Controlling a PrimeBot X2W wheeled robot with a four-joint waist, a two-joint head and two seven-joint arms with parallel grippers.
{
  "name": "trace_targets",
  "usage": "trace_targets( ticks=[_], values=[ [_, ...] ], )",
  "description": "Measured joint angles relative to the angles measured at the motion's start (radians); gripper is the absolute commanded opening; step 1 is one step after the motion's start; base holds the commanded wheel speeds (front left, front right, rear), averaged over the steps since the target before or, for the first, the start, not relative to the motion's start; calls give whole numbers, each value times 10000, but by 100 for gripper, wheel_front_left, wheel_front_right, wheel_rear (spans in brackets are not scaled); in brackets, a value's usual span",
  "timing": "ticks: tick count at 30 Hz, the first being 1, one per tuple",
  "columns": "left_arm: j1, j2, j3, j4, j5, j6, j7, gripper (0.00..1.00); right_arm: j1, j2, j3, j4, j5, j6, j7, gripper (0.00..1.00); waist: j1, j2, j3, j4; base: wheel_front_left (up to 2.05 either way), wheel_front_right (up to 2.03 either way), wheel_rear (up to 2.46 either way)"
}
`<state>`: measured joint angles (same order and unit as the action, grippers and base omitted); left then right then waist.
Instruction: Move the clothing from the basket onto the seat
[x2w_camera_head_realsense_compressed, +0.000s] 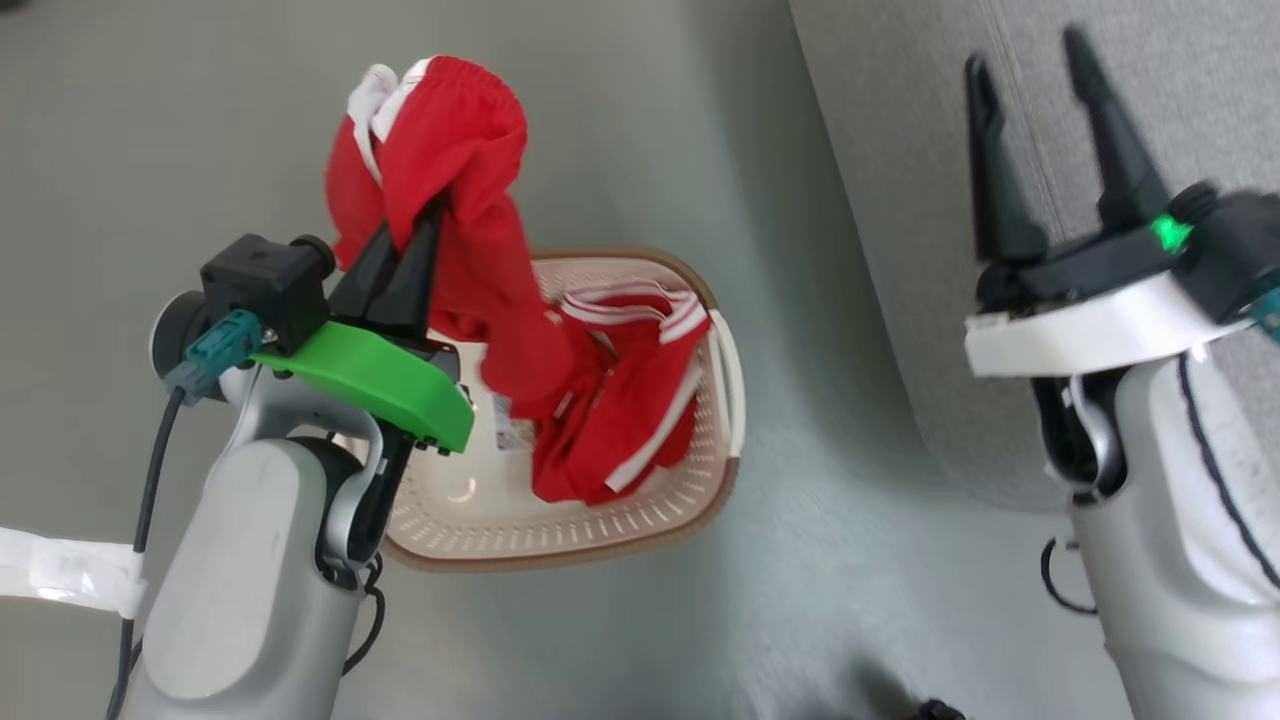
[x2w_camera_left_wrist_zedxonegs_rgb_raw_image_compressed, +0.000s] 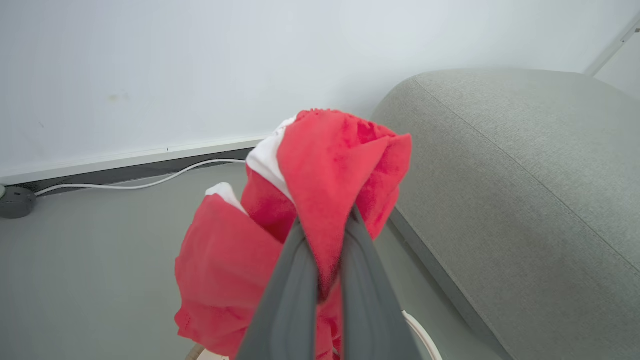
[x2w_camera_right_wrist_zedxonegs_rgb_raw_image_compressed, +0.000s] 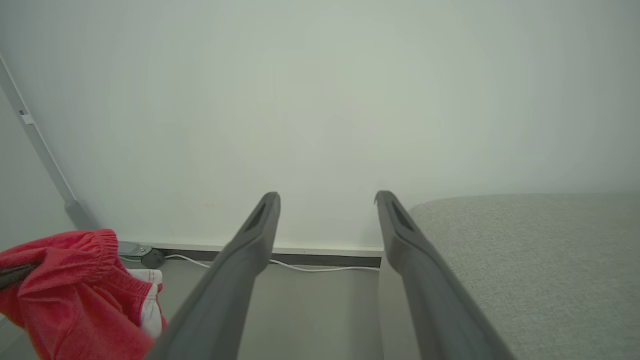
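Clothing (x2w_camera_head_realsense_compressed: 440, 150) hangs pinched between left fingers (x2w_camera_head_realsense_compressed: 392, 275) over basket (x2w_camera_head_realsense_compressed: 600, 545); right fingers (x2w_camera_head_realsense_compressed: 992, 180) spread beside seat (x2w_camera_head_realsense_compressed: 900, 200); cable (x2w_camera_left_wrist_zedxonegs_rgb_raw_image_compressed: 125, 186) along wall (x2w_camera_left_wrist_zedxonegs_rgb_raw_image_compressed: 200, 60).

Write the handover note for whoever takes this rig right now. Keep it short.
Left gripper: shut on a red garment, lifted above the basket, its tail hanging down toward it.
Right gripper: open, holding nothing, raised near the sofa.
Done: one garment lifted; none seen on the sofa.
Left: carry this garment to the sofa, then fetch the other red garment lying in the basket.
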<state>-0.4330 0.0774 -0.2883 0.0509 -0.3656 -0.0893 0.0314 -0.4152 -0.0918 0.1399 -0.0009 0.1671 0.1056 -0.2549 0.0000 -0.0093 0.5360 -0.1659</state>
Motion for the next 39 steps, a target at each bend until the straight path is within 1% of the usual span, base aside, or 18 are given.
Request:
trace_targets(
  ticks=[5,7,12,18,22,25,28,30,38,39],
  values=[
    [106,-63,-163,-257,-157,-86,-77,0,565,-88,428,445,-17,86,0,100,0,0,-733,453,0,0,0],
    [197,-88,-263,-320,-407,-90,-159,0,710,-119,746,600,-92,88,2,100,0,0,-1179,703,0,0,0],
    [295,-111,-529,-382,-468,-123,-144,0,985,-107,1484,777,-192,176,2,100,0,0,-1930,1080,0,0,0],
    [522,-142,-775,-401,-614,-178,86,0,1329,31,2830,1047,-244,178,2,100,0,0,-2834,1455,0,0,0],
    [822,-144,-892,-378,-629,-178,228,0,1569,119,4197,1221,104,180,2,100,0,0,-3441,1648,0,0,0],
    [1054,-146,-1074,-407,-717,-197,397,0,1639,194,4847,1388,297,190,2,100,-1,0,-3895,1752,0,0,0],
    [1281,-174,-1384,-506,-809,-205,617,0,1775,242,4984,1496,656,188,2,100,-1,0,-4344,1832,0,0,0],
    [1426,-198,-1639,-675,-1037,-205,811,0,1871,228,4987,1565,702,188,2,100,-1,0,-4628,1883,0,0,0],
    [1792,-228,-2240,-1638,-1338,-209,1294,0,2014,251,4880,1942,809,188,2,100,-1,0,-5429,2053,0,0,0],
    [1845,-228,-2316,-1739,-1398,-211,1371,0,2042,251,4828,1990,865,188,2,75,-1,0,-5482,2064,0,0,0]
  ],
)
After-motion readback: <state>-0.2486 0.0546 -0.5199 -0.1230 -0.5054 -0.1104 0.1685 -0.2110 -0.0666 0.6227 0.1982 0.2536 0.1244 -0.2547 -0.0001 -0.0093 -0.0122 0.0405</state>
